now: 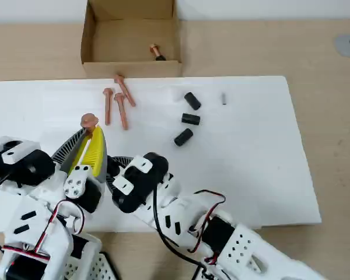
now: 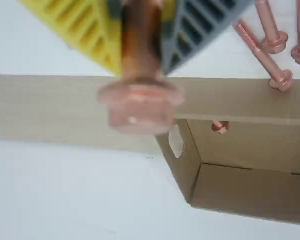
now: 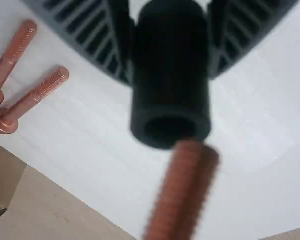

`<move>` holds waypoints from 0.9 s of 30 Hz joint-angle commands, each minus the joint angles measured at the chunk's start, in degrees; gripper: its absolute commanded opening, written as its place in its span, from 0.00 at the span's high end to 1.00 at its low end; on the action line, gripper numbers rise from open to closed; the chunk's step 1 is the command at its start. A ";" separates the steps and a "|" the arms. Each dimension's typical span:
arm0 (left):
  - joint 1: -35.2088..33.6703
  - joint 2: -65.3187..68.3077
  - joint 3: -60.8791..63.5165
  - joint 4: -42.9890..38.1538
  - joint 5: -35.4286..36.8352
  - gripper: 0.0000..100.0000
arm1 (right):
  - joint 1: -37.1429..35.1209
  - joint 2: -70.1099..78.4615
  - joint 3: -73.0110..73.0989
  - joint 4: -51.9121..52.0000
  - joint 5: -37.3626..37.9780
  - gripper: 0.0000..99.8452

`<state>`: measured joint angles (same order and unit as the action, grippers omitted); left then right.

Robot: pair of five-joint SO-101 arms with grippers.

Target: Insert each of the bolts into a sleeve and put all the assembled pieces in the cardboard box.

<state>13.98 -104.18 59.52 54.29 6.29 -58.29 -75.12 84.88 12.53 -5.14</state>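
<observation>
Starting nearest the arms, the left tool [image 2: 140, 60] is seen closed on the shank of a copper bolt [image 2: 140, 107], flanged head jutting past the fingertips, and the right tool [image 3: 170, 45] is clamped round a black sleeve [image 3: 170, 95]; the bolt's threaded tip, just at the sleeve's open mouth, is given by the right wrist view, where the high view has the arms in the way. Farther out, on the white sheet [image 1: 251, 175] over the surface [image 1: 332, 116], three loose bolts [image 1: 121, 109] and, to one side, three loose sleeves [image 1: 191, 119] are laid out in the high view. Farthest, the cardboard box [image 1: 88, 41] is set at the sheet's edge, one assembled piece [image 1: 157, 52] lying inside.
</observation>
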 commanded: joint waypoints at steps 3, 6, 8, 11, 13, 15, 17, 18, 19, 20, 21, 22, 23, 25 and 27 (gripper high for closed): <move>0.53 -0.04 -2.81 -0.26 0.18 0.99 | 0.66 -1.45 -0.66 -1.49 -3.69 0.99; 0.53 -0.04 -2.46 -0.35 0.09 0.99 | 0.66 -1.45 -0.57 -1.49 -5.19 0.99; 0.53 -0.04 -1.58 -0.44 0.00 0.99 | 0.66 -1.45 -0.57 -1.49 -5.19 0.99; 0.70 -0.04 -0.88 -0.53 0.09 0.99 | 0.66 -1.45 -0.57 -1.49 -5.19 0.99; 0.79 -0.04 -0.79 -0.62 0.18 0.99 | 0.66 -1.45 -0.57 -1.49 -5.19 0.99; 0.79 -0.04 -0.70 -1.05 0.09 0.99 | 0.66 -1.45 -0.57 -1.49 -5.19 0.99; 0.79 -0.04 -0.70 -0.97 0.00 0.99 | 0.66 -1.45 -0.57 -1.49 -5.19 0.99; 0.79 -0.04 -0.70 -0.79 0.00 0.99 | 0.66 -1.45 -0.66 -1.49 -5.19 0.99; 0.79 -0.04 -0.70 -0.79 -0.09 0.99 | 0.66 -1.45 -0.66 -1.49 -5.19 0.99; 0.79 -0.04 -0.70 -0.79 -0.09 0.99 | 0.66 -1.45 -0.66 -1.49 -5.19 0.99; 0.79 -0.04 -0.70 -0.70 -0.09 0.99 | 0.66 -1.45 -0.66 -1.49 -5.19 0.99; 0.88 -0.04 -0.70 -0.70 -0.09 0.99 | 0.66 -1.45 -0.75 -1.49 -5.19 0.99; 0.88 -0.04 -0.70 -0.62 -0.09 0.99 | 0.66 -1.45 -0.75 -1.49 -5.19 0.99; 0.97 -0.04 -1.14 0.70 0.18 0.99 | 0.66 -1.45 -0.75 -1.49 -5.19 0.99; 2.02 -0.13 -1.23 3.08 0.09 0.99 | 0.66 -1.45 -0.75 -1.49 -5.19 0.99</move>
<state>14.07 -104.26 59.52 55.69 6.29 -58.29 -75.12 84.88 12.53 -9.80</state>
